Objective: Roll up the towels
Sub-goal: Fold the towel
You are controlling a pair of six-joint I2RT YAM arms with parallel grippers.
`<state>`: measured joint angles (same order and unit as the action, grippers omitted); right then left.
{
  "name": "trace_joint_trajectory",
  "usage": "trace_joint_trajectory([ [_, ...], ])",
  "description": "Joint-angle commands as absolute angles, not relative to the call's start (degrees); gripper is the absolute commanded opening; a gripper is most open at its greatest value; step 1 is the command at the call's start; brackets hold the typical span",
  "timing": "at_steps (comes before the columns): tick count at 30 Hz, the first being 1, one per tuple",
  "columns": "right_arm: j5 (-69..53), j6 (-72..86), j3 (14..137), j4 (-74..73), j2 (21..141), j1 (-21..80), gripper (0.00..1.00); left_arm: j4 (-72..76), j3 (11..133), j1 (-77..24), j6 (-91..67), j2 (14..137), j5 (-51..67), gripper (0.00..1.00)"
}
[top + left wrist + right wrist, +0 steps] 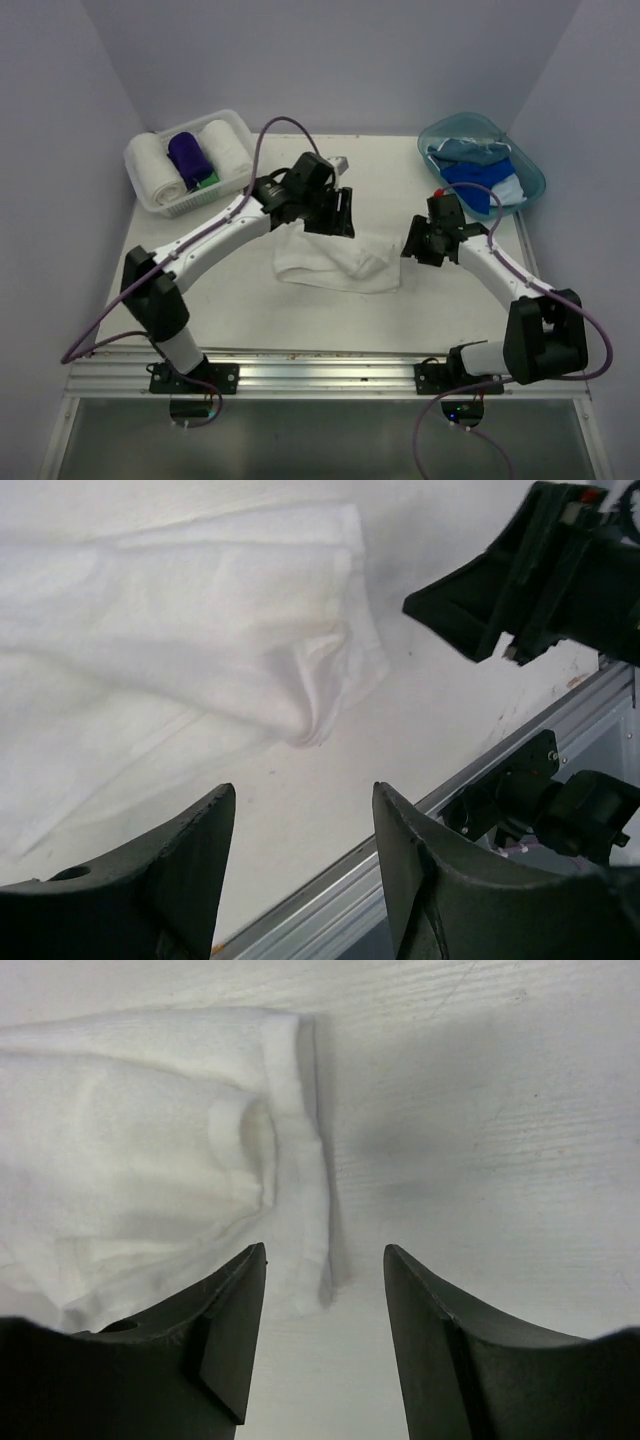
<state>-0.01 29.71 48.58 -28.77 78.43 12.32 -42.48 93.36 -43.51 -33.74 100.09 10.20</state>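
The crumpled white towel lies in the middle of the table, held by neither gripper. The left gripper hangs at its 12 o'clock edge, fingers spread and empty. The right gripper sits just off its 3 o'clock end, fingers likewise apart. The left arm reaches toward 1 o'clock, the right arm toward 11 o'clock.

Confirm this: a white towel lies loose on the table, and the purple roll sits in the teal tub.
Not quite. The top view shows the purple roll in the white basket, not in the tub. The rest stands.
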Motion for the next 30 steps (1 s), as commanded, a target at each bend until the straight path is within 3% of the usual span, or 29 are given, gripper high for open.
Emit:
trace_joint_trajectory([
  [1,-5.9,32.2,49.7,-30.0,74.5,12.9,0.55,-42.1,82.4,-41.0,-40.3,91.2,4.2,0.6],
  [6,-9.2,36.8,52.0,-28.7,73.1,17.7,0.64,-38.9,69.3,-39.6,-46.0,85.0,5.1,0.63],
  [15,7.5,36.2,60.8,-33.0,78.7,28.9,0.67,-37.3,61.1,-35.2,-52.1,85.3,2.5,0.64],
  [21,16.5,36.7,65.6,-36.8,84.9,34.3,0.68,-33.9,59.6,-33.8,-57.2,86.7,2.0,0.68],
  [30,16.6,36.2,64.7,-35.9,84.1,34.7,0.69,-28.7,59.5,-33.9,-61.8,91.1,3.2,0.65],
])
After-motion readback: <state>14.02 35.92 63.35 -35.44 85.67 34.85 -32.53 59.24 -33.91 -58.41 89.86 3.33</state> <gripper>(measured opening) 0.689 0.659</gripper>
